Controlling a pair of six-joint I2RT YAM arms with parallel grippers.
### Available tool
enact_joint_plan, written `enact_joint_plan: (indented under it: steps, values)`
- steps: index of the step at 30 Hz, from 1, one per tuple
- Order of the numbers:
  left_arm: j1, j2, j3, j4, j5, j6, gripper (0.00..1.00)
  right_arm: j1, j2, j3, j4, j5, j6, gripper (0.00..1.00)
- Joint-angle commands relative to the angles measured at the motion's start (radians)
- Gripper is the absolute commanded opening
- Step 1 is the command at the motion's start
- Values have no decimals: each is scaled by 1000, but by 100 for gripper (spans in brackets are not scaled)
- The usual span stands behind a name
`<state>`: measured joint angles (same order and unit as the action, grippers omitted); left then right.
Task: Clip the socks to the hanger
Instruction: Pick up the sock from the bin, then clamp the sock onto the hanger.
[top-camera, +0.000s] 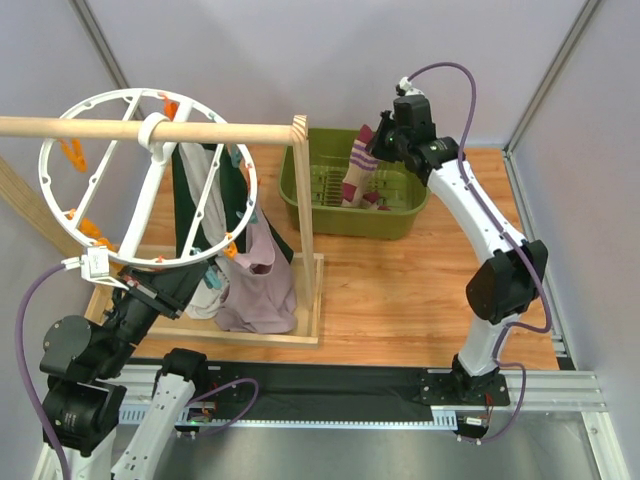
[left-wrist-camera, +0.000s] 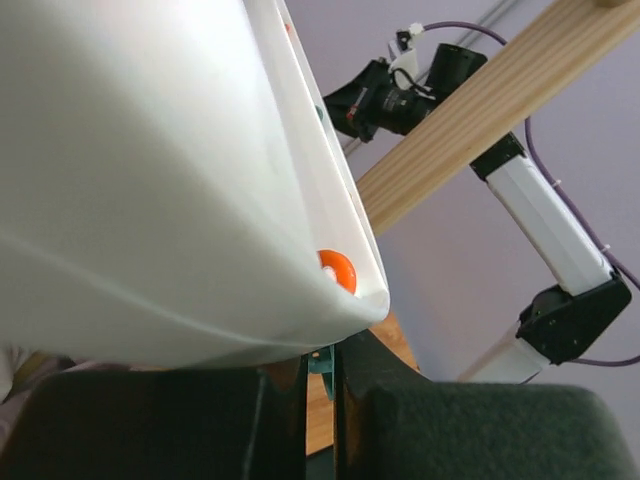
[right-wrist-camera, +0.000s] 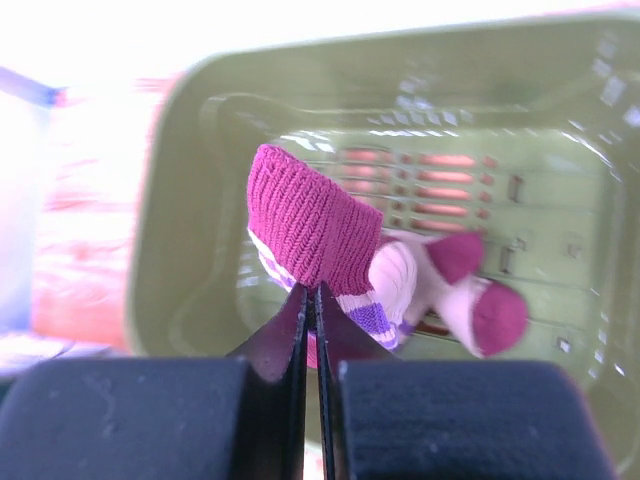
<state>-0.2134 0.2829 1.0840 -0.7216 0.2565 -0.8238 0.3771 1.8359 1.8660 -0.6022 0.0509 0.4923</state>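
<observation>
The hanger, a white spoked ring with orange clips, hangs from the wooden rod at the left. My left gripper is at the ring's lower edge. In the left wrist view its jaws are shut on a small teal clip just under the white rim. My right gripper is shut on the maroon cuff of a striped cream-pink sock and holds it over the green basket. In the right wrist view the sock hangs from the fingertips of the gripper, its maroon toe down in the basket.
A wooden rod on a wooden frame carries the ring, with a mauve garment and a dark green and white garment below it. The basket stands at the back, right of the frame post. The right arm shows past the rod.
</observation>
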Motion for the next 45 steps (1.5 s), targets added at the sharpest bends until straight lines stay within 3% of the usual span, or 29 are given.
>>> enact_joint_plan:
  steps: [1,7,16,22,27,29,34,38,45]
  values:
    - [0,13,-21,-214,18,-38,0,-3,-104,10,94,-147,-50,0]
    - [0,7,5,-240,-3,-54,0,-3,-188,21,67,-252,-81,0]
    - [0,12,68,-266,-31,-80,0,14,-419,12,-250,-226,-129,0]
    - [0,-24,53,-272,-36,-109,0,127,-616,-94,-488,-262,-202,0]
    - [0,-22,73,-303,-37,-113,0,330,-751,-183,-645,-307,-166,0]
    - [0,-27,76,-308,-33,-121,0,476,-782,-254,-639,-310,-135,0]
    - [0,-28,83,-311,-42,-129,0,696,-811,-369,-494,-296,-57,0]
    - [0,-10,99,-318,-19,-132,0,789,-732,-360,-357,-228,-41,0]
    - [0,-42,59,-315,-51,-195,0,901,-492,-258,-196,42,-64,0]
